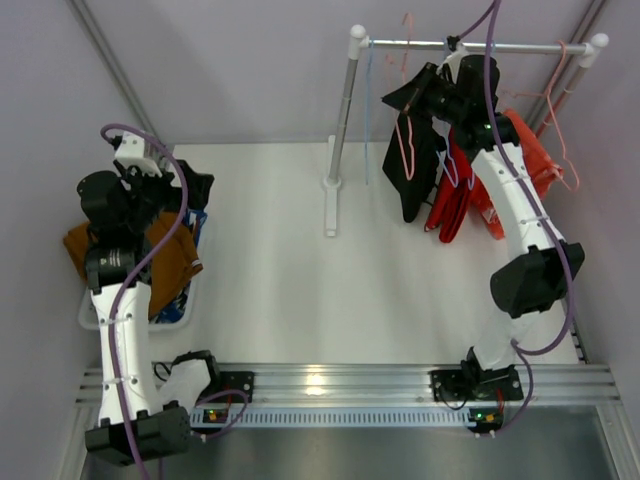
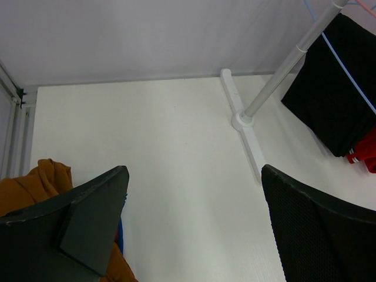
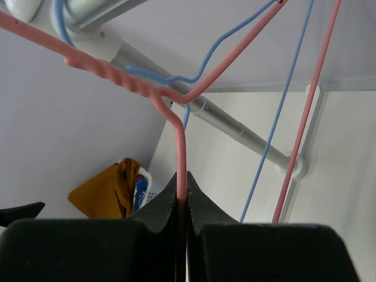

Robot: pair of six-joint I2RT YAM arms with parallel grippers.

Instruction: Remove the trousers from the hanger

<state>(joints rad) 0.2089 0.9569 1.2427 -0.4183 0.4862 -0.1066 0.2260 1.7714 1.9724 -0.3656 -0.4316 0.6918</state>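
Black trousers [image 1: 412, 170] [image 2: 338, 94] hang from the rail behind a pink hanger [image 1: 403, 150]. Red trousers [image 1: 450, 205] [image 2: 364, 153] hang just right of them, partly behind my right arm. My right gripper [image 1: 440, 85] [image 3: 182, 182] is up by the rail, shut on the pink hanger's wire [image 3: 179, 141]. Tan-brown trousers [image 1: 170, 265] [image 2: 35, 182] [image 3: 106, 191] and blue patterned trousers [image 1: 195, 235] lie in the white basket [image 1: 135, 322]. My left gripper [image 1: 195, 190] [image 2: 195, 171] hangs over the basket's right side, open and holding nothing.
An orange-red garment [image 1: 535, 150] hangs at the rail's right end. A blue hanger [image 3: 282, 117] and other bare wire hangers dangle from the rail. The rack's left post [image 1: 345, 110] [image 2: 276, 76] stands on a foot [image 1: 331, 205] mid-table. Walls close in on both sides.
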